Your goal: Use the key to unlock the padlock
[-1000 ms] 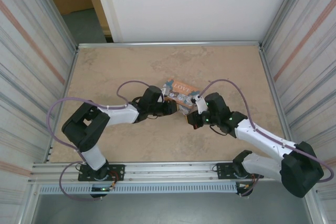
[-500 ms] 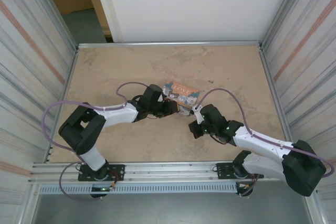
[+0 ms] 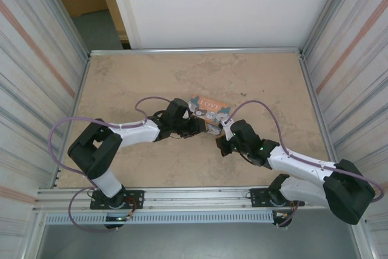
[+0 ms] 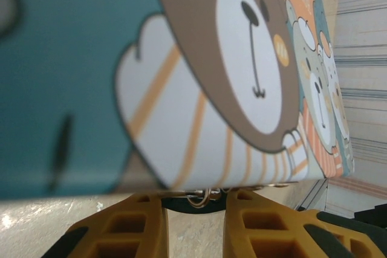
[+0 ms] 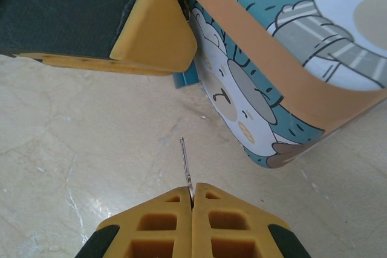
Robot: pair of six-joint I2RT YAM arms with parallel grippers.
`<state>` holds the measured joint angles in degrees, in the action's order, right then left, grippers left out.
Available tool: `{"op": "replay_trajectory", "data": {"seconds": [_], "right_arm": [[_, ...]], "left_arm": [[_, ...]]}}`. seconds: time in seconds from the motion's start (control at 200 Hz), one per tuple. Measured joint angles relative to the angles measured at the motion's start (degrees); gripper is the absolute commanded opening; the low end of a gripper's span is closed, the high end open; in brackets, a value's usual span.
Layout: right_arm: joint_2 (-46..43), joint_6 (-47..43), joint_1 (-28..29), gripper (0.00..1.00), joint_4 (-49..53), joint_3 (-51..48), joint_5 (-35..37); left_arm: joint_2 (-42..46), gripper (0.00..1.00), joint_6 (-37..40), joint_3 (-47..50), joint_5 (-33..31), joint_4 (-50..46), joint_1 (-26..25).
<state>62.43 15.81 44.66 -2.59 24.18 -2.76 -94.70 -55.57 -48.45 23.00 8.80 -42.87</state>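
Both arms reach low across the tabletop; left tool pinches the padlock beside the tin, right tool clenches the key pointed at it.

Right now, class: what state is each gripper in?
Left gripper: closed on the padlock.
Right gripper: closed, holding the key.

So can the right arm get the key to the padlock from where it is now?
Probably, yes. The right gripper holds the key pointing toward the padlock across bare table. But a finger of the left gripper covers most of it, the tin crowds one side, and the keyhole is hidden.
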Motion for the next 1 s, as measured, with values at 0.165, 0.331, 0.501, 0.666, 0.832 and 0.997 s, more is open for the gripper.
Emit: {"op": "replay_trajectory", "data": {"seconds": [0.165,0.331,0.501,0.666,0.832,0.997], "right_arm": [[2.3,0.0,0.0,0.00,-2.0,0.0,0.0],[4.1,0.0,0.1,0.00,-3.9,0.0,0.0],[6.0,0.0,0.1,0.00,-6.7,0.0,0.2],[8.9,0.0,0.1,0.00,-8.5,0.1,0.2],[10.8,0.0,0.1,0.00,-10.0,0.4,0.4],[11.7,0.0,0.1,0.00,-11.5,0.5,1.1]], "left_arm": [[0.4,0.16,-0.2,0.0,0.1,0.0,0.0],[0.4,0.16,-0.3,0.0,0.2,0.0,0.0],[0.4,0.16,-0.4,0.0,0.2,0.0,0.0],[0.4,0.16,-0.5,0.0,0.2,0.0,0.0],[0.4,0.16,-0.7,0.0,0.2,0.0,0.0],[0.5,0.16,-0.9,0.0,0.2,0.0,0.0]]}}
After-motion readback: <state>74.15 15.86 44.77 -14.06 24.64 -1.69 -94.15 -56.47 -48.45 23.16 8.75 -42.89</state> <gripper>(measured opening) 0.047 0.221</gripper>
